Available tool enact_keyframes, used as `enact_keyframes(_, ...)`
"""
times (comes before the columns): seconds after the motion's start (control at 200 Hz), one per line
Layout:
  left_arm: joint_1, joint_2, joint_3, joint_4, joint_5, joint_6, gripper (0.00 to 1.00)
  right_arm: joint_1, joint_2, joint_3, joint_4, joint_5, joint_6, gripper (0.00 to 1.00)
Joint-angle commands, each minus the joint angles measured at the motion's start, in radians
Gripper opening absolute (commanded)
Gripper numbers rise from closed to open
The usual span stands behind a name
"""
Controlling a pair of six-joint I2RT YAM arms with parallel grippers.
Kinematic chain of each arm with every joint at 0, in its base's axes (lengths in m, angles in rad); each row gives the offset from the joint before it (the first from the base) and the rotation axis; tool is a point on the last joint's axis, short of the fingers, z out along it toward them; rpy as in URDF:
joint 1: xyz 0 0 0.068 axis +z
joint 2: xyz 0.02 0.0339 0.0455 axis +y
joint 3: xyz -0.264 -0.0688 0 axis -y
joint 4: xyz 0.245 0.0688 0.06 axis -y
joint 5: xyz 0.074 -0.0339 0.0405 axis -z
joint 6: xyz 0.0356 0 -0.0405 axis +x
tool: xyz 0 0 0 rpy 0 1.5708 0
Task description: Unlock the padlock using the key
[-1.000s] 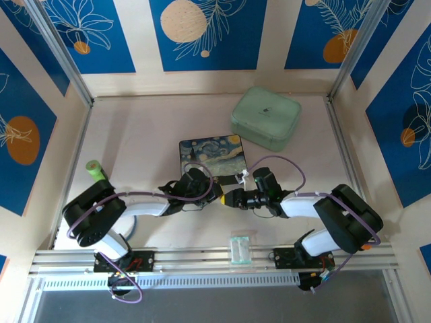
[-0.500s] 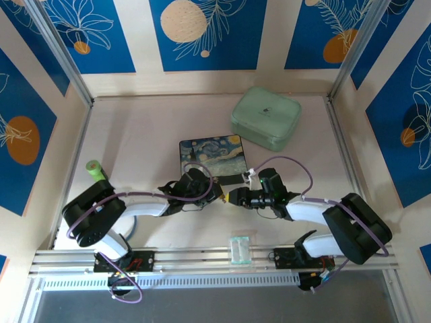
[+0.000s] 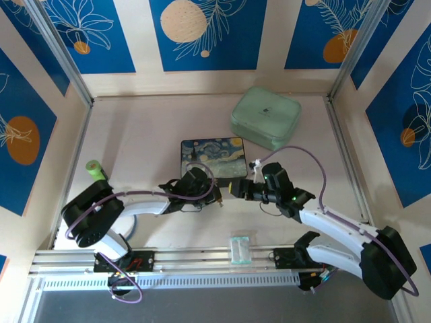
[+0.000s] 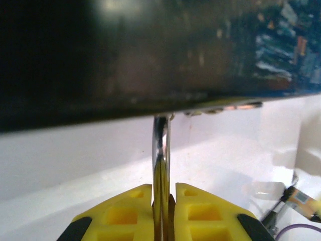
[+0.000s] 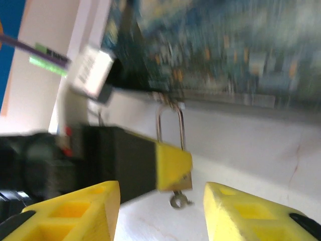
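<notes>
left gripper (image 3: 217, 196) and right gripper (image 3: 235, 189) close together before painted box (image 3: 213, 155), mint case (image 3: 266, 117) beyond, green roll (image 3: 96, 169) left, clear packet (image 3: 240, 248) nearest

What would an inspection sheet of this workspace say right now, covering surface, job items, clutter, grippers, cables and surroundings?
Surface: pale table, no spills seen.
Job's things: the padlock hangs by its shackle from the painted box's latch; the key sticks out beneath it.
Clutter: mint case, green roll, clear packet.
Grippers: left gripper shut on the padlock; right gripper open, fingers drawn back from the key, not touching.
Cables: a purple cable loops over each arm; no snag seen.
Surroundings: blue leaf-print panels, metal rail at the near edge.
</notes>
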Motion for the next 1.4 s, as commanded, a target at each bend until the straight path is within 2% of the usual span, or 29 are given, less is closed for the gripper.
enact_keyframes(0.0,-0.006,0.002,0.038,-0.232,0.004,0.119,0.00,0.007,0.020,0.111,-0.215,0.180,-0.073,0.49)
enact_keyframes(0.165,-0.007,0.026,0.083,-0.345,-0.031,0.215,0.00,0.017,0.171,0.251,-0.256,0.198,-0.162,0.50)
enact_keyframes(0.26,-0.006,0.040,0.101,-0.396,-0.064,0.254,0.00,0.050,0.254,0.336,-0.272,0.250,-0.189,0.49)
enact_keyframes(0.45,-0.008,0.062,0.133,-0.489,-0.149,0.323,0.04,0.060,0.422,0.473,-0.359,0.352,-0.156,0.47)
enact_keyframes(0.57,-0.008,0.082,0.142,-0.534,-0.202,0.353,0.05,0.060,0.494,0.499,-0.382,0.361,-0.139,0.46)
enact_keyframes(0.805,-0.014,0.092,0.128,-0.522,-0.236,0.370,0.10,0.060,0.527,0.489,-0.390,0.372,-0.111,0.46)
enact_keyframes(1.046,-0.039,0.115,0.127,-0.520,-0.268,0.372,0.16,0.044,0.536,0.443,-0.346,0.323,-0.070,0.46)
enact_keyframes(1.166,-0.050,0.111,0.116,-0.517,-0.283,0.368,0.17,0.044,0.537,0.427,-0.334,0.320,-0.061,0.45)
enact_keyframes(1.256,-0.057,0.107,0.112,-0.507,-0.286,0.368,0.24,0.044,0.538,0.414,-0.323,0.314,-0.053,0.46)
enact_keyframes(1.396,-0.067,0.119,0.114,-0.487,-0.295,0.357,0.24,0.044,0.543,0.397,-0.305,0.306,-0.046,0.46)
